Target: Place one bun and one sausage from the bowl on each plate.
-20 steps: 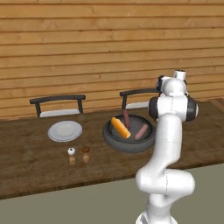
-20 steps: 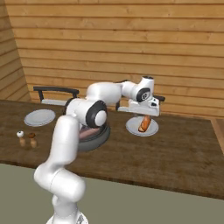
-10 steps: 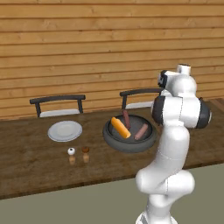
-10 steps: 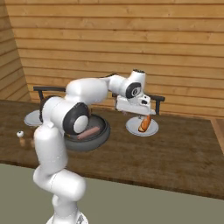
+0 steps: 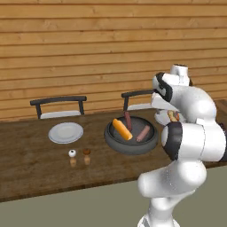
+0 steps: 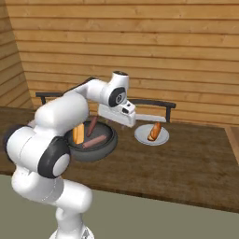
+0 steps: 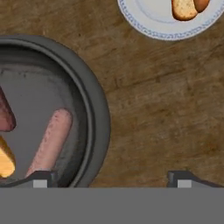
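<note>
I have the gripper (image 7: 109, 177) spread wide and empty, hanging over the right rim of the bowl (image 7: 97, 109). A pink sausage (image 7: 50, 141) lies in the bowl just inside the left fingertip; the plate (image 7: 153, 24) with a bun (image 7: 183, 8) sits beyond the bowl, apart from it.

Bowl (image 5: 131, 137) sits mid-table (image 5: 35, 159), toward the back edge, holding a bun (image 5: 122, 129) and two sausages (image 5: 143, 133). Right of it, near the back edge, a plate (image 6: 151, 135) carries a bun. Left of bowl lies another plate (image 5: 65, 132). Two shakers (image 5: 72, 158) stand closer to the front edge. Two chairs (image 5: 59, 106) stand behind the table.
</note>
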